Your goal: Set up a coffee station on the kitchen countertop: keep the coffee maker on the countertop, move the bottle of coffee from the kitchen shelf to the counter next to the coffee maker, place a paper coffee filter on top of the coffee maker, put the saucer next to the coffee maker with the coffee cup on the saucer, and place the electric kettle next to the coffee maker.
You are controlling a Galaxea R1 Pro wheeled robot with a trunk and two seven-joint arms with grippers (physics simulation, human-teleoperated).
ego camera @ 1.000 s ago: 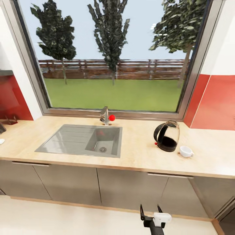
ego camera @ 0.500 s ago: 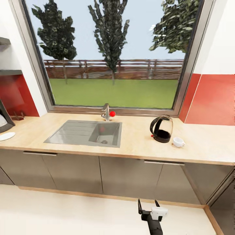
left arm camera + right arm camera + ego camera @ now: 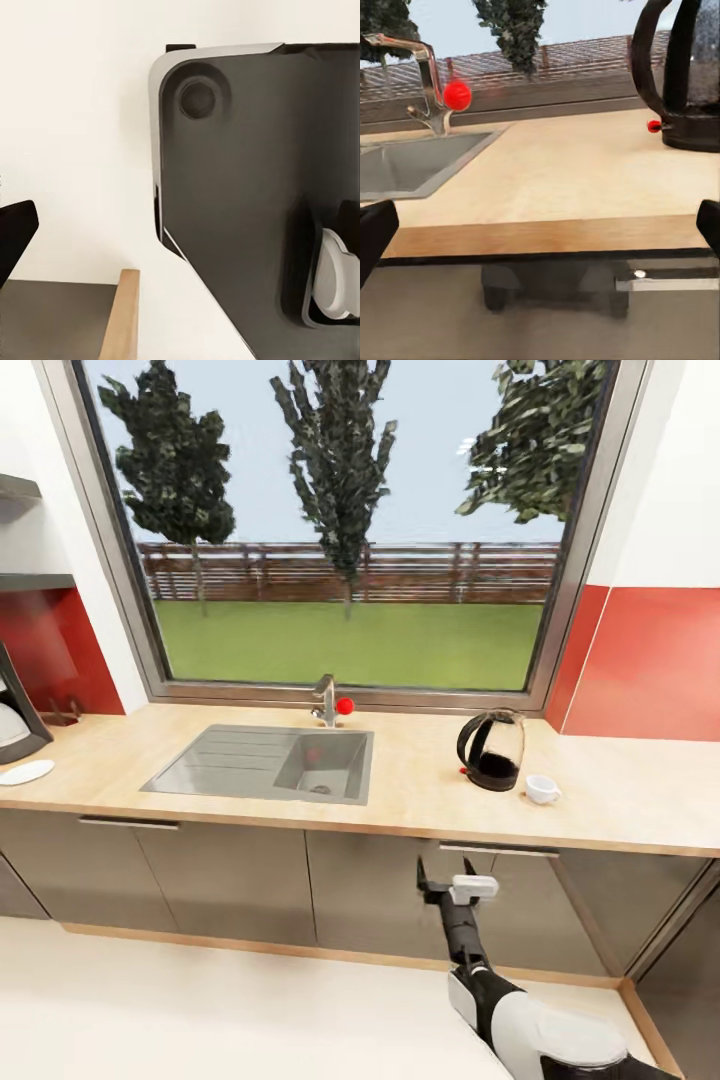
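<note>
1. From the head camera, the countertop (image 3: 420, 800) runs the full width of the scene under a large window (image 3: 340, 530), with grey cabinet fronts (image 3: 230, 880) below it.
2. A steel sink (image 3: 265, 762) is set into the worktop just left of centre; its tap (image 3: 325, 702) with a red knob stands at the sink's 12 o'clock.
3. The electric kettle (image 3: 492, 750) stands upright on the counter at about 3 o'clock from the sink, well apart from it, handle turned toward the sink.
4. The coffee cup (image 3: 542, 789) sits on the counter just beside the kettle, at the kettle's 4 o'clock, not touching it.
5. At the far left edge, the coffee maker (image 3: 14, 720) is partly cut off by the frame; the saucer (image 3: 26, 772) lies flat on the counter at its 6 o'clock, very close to it.
6. The right gripper (image 3: 448, 875) is raised in front of the cabinet fronts, below the counter edge, at roughly 7 o'clock from the kettle; its fingers are spread apart and hold nothing.
7. In the right wrist camera, the two dark fingertips (image 3: 375, 229) sit wide apart with the counter edge between them, and the kettle (image 3: 686, 75) and tap (image 3: 424, 71) lie beyond.
8. The left wrist camera faces a dark panel of the robot's own body (image 3: 255, 195) against a pale floor; one dark finger (image 3: 15, 232) shows at the edge, and I cannot tell whether the left gripper is spread or closed.
</note>
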